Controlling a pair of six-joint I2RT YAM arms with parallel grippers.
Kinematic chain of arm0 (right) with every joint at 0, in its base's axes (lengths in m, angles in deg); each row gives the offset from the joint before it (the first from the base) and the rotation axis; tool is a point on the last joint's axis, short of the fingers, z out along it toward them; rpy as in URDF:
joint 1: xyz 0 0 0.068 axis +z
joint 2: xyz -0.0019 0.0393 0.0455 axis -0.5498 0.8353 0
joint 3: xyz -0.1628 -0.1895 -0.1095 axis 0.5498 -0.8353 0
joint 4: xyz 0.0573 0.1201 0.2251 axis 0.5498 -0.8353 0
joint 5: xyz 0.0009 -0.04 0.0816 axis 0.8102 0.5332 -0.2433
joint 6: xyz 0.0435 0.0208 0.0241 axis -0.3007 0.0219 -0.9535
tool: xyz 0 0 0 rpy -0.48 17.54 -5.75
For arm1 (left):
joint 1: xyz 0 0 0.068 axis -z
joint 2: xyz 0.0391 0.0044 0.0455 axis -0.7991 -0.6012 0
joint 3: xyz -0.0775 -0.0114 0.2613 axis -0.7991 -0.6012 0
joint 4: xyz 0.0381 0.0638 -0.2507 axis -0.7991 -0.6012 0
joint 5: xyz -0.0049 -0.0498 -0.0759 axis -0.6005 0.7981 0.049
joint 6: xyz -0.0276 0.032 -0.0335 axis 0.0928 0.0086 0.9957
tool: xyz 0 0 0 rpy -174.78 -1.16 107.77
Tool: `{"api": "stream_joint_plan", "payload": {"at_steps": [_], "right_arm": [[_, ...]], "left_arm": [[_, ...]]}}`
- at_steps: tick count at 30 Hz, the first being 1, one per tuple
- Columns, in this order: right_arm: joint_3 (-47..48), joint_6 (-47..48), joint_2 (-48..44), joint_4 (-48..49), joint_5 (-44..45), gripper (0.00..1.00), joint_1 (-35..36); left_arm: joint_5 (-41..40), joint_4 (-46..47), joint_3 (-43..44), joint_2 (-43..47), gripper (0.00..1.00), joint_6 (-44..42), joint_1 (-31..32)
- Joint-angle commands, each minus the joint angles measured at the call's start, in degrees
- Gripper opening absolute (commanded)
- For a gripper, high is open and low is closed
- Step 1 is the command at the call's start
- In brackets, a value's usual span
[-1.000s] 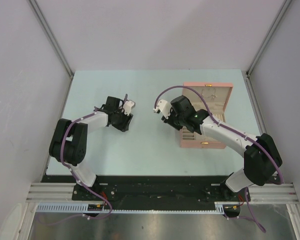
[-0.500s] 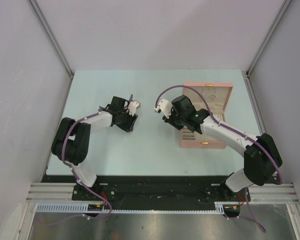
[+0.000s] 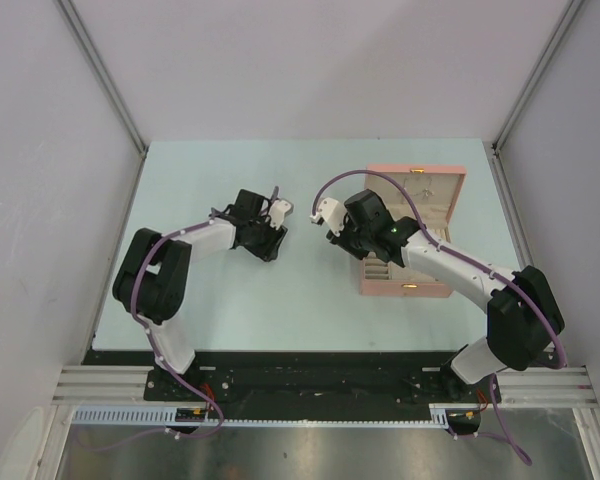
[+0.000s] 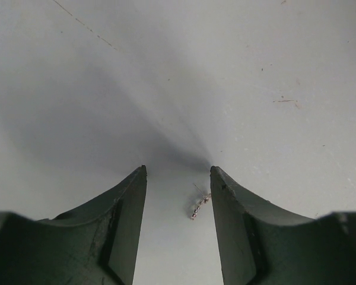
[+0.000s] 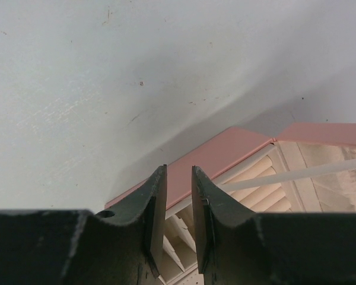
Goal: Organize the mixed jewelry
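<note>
Where the left pincer point(image 4: 178, 169) gapes, a metallic piece point(image 4: 199, 206) lies.

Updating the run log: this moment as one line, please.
left hand open, straddling small metal piece on table | right hand narrowly open, nothing seen between fingers, by pink box | nothing grasped yet

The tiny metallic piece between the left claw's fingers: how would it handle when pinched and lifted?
The metallic piece looks like fine linked beads, so it would probably go limp and dangle rather than hold its shape. It is a speck against the left claw, so it is likely almost weightless and could slip out.
</note>
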Motion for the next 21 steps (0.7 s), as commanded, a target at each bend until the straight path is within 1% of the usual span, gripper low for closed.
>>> {"api": "stream_joint_plan", "payload": {"at_steps": [1, 6, 15, 18, 21], "right_arm": [[2.3, -0.4, 0.1, 0.3, 0.0, 0.28, -0.5], [2.3, -0.4, 0.0, 0.1, 0.0, 0.28, -0.6], [2.3, -0.6, 0.1, -0.6, -0.3, 0.27, -0.9], [2.3, -0.6, 0.3, -0.6, -0.4, 0.27, -1.1], [2.3, -0.7, 0.5, -0.5, -0.5, 0.27, -1.1]], "left_arm": [[0.3, -1.9, 1.3, -1.1, 0.52, 0.8, 0.7], [-0.2, -2.1, 0.5, 1.2, 0.52, 0.3, 0.7], [3.5, -5.3, -2.0, 8.1, 0.52, -3.3, 0.7], [3.9, -6.2, -2.5, 9.5, 0.52, -4.5, 0.7], [3.9, -6.7, -2.7, 8.9, 0.52, -5.4, 0.7]]}}
